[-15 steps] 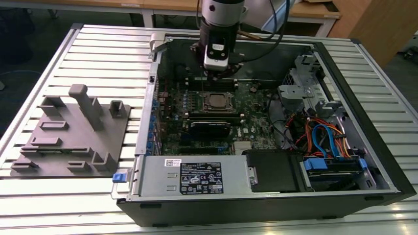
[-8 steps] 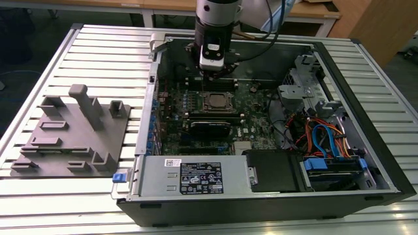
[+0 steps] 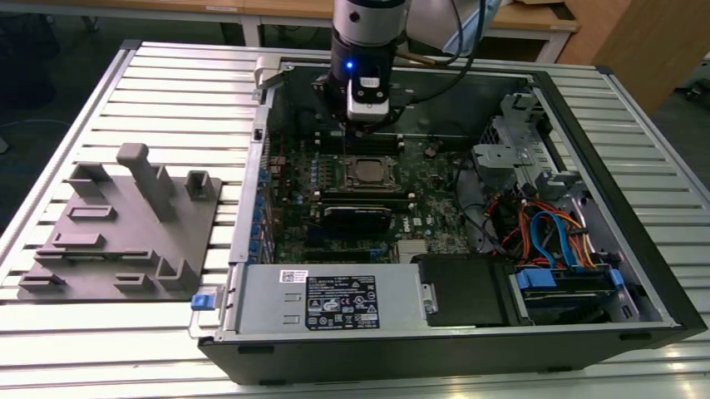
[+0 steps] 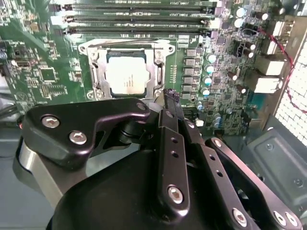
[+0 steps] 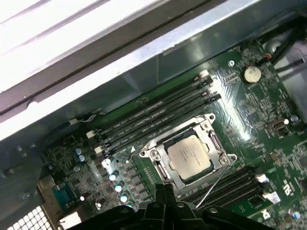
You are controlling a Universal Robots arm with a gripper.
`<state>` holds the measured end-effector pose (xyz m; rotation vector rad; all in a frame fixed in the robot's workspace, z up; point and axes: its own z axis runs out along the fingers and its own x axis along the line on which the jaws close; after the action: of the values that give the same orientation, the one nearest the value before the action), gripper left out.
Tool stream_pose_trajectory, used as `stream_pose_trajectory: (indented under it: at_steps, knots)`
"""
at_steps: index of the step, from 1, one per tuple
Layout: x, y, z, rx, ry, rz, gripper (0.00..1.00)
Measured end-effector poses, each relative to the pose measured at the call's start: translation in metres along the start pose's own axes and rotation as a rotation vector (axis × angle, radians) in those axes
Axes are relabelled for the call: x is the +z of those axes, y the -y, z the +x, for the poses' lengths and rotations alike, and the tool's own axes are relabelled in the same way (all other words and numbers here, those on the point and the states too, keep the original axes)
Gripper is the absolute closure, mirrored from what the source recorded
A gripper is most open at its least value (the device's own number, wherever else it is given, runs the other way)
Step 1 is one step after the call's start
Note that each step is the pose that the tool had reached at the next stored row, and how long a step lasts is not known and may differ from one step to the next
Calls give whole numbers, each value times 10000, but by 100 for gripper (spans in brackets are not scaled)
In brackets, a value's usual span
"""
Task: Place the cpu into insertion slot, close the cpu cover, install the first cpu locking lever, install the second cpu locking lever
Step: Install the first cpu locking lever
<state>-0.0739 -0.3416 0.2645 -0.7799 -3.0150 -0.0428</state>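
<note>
one cpu [image 5: 189, 154] sits in the one insertion slot [image 3: 346, 173], with one cpu cover [image 4: 98, 67] lying flat around it. the gripper [image 4: 170, 96], fingers together and holding nothing, hangs just beside the slot's edge. one thin lever [image 5: 212, 186] slants free nearby.

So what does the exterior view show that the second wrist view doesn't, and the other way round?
Exterior view: the arm reaching into the open computer case, the grey power supply box and a grey fixture on the exterior view's left. Second wrist view: the gripper close up, shut, near the cpu cover. Both: the cpu seated inside that cover.
</note>
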Motion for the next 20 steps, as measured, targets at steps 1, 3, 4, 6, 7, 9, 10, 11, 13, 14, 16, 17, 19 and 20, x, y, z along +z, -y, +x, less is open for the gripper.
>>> stream_pose_trajectory:
  at_steps: [1, 3, 4, 6, 7, 9, 10, 11, 13, 14, 16, 17, 19, 20]
  knots:
    - [2, 0, 0, -24, -50, -99, 90]
    - [6, 3, 3, -69, -139, -275, 90]
    - [8, 9, 9, -89, -154, -314, 90]
    - [10, 12, 14, -187, -154, -326, 90]
    - [10, 12, 14, -292, -157, -324, 90]
    - [13, 13, 14, -542, -162, -315, 90]
    - [14, 13, 14, -682, -163, -311, 90]
    - [15, 13, 14, -817, -160, -310, 90]
    - [18, 13, 13, -1056, -145, -313, 90]
    - [19, 13, 13, -1163, -133, -316, 90]
    - [21, 14, 13, -1368, -103, -326, 90]
    - [22, 13, 13, -1458, -90, -331, 90]
    - [22, 13, 13, -1542, -83, -334, 90]
    - [22, 13, 13, -1543, -82, -334, 90]
